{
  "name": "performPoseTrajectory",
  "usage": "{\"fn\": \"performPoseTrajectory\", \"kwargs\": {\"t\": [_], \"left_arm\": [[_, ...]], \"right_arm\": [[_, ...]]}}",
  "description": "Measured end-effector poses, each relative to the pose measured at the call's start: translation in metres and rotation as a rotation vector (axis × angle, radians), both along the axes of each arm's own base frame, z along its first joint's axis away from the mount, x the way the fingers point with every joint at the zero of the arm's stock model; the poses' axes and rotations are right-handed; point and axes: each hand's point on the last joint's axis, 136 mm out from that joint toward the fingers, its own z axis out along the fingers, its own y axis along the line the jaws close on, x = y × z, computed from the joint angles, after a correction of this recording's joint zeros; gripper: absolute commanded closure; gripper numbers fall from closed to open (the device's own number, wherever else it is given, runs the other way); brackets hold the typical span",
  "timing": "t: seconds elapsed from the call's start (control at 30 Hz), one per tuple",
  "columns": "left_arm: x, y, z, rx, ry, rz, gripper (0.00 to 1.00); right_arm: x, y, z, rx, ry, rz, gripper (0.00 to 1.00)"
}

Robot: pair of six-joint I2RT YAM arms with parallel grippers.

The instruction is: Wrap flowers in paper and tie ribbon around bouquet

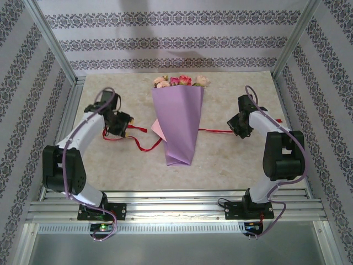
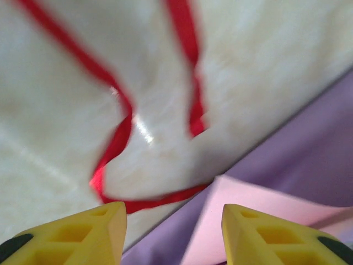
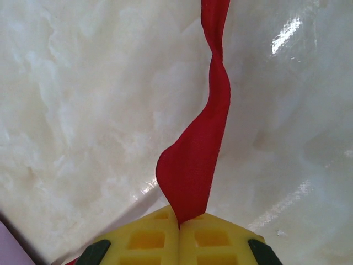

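- The left end effector (image 1: 122,125) is spread open. Nothing is held between its yellow fingers (image 2: 99,232).
- It is seen low over the desk (image 1: 220,160), just to the left of the bouquet (image 1: 177,127).
- The right end effector (image 3: 179,221) is pressed together, and the red ribbon (image 3: 193,171) is pinched between its tips.
- From that pinch, the ribbon is pulled up off the desk and is twisted once along its length.
- In the top view, the right end effector (image 1: 238,126) is found to the right of the bouquet, well apart from it.
- The bouquet is laid flat in the middle of the desk. Its wide end is pointed to the far wall and its narrow end to the arms.
- The flowers (image 1: 179,81) are seen at the wide end: pink, peach and magenta heads with some green.
- The paper (image 1: 182,118) is wrapped around them as a long purple cone. A small pink corner is shown on its left side.
- The ribbon is laid across the desk from side to side. On the left it is curled in loose loops near the open end effector.
- The middle part of the ribbon is hidden at the bouquet.
- In the left wrist view, a red loop (image 2: 118,132) is seen lying on the desk just past the fingers, beside the paper's purple and pink edge (image 2: 259,193).
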Motion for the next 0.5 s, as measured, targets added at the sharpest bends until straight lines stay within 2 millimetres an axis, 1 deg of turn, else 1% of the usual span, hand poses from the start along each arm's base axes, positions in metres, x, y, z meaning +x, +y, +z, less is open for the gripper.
{"fn": "performPoseTrajectory", "kwargs": {"t": [0.03, 0.07, 0.1, 0.13, 0.2, 0.27, 0.3, 0.37, 0.43, 0.47, 0.5], "left_arm": [[0.009, 0.007, 0.003, 0.016, -0.015, 0.009, 0.48], [0.018, 0.014, 0.002, 0.038, -0.016, 0.017, 0.47], [0.026, 0.021, -0.003, 0.056, -0.004, 0.024, 0.47], [0.033, 0.026, -0.01, 0.074, 0.014, 0.027, 0.47], [0.049, 0.034, -0.033, 0.103, 0.065, 0.028, 0.47], [0.058, 0.036, -0.055, 0.117, 0.116, 0.02, 0.46], [0.062, 0.038, -0.066, 0.12, 0.143, 0.018, 0.46], [0.063, 0.038, -0.084, 0.125, 0.186, 0.016, 0.46], [0.059, 0.041, -0.096, 0.139, 0.224, 0.019, 0.49], [0.058, 0.042, -0.099, 0.143, 0.235, 0.02, 0.54], [0.058, 0.042, -0.102, 0.143, 0.243, 0.022, 0.61]], "right_arm": [[0.0, 0.001, 0.0, -0.001, 0.0, 0.006, 1.0], [0.001, 0.002, 0.0, -0.003, -0.001, 0.014, 1.0], [0.003, 0.004, 0.001, -0.004, -0.004, 0.022, 1.0], [0.004, 0.005, 0.002, -0.004, -0.008, 0.026, 1.0], [0.008, 0.008, 0.005, -0.004, -0.017, 0.035, 1.0], [0.009, 0.01, 0.006, -0.005, -0.022, 0.044, 1.0], [0.01, 0.011, 0.006, -0.005, -0.023, 0.047, 1.0], [0.009, 0.013, 0.006, -0.006, -0.021, 0.055, 1.0], [0.009, 0.015, 0.006, -0.007, -0.021, 0.065, 1.0], [0.009, 0.016, 0.006, -0.008, -0.021, 0.068, 1.0], [0.009, 0.018, 0.006, -0.008, -0.022, 0.074, 1.0]]}}
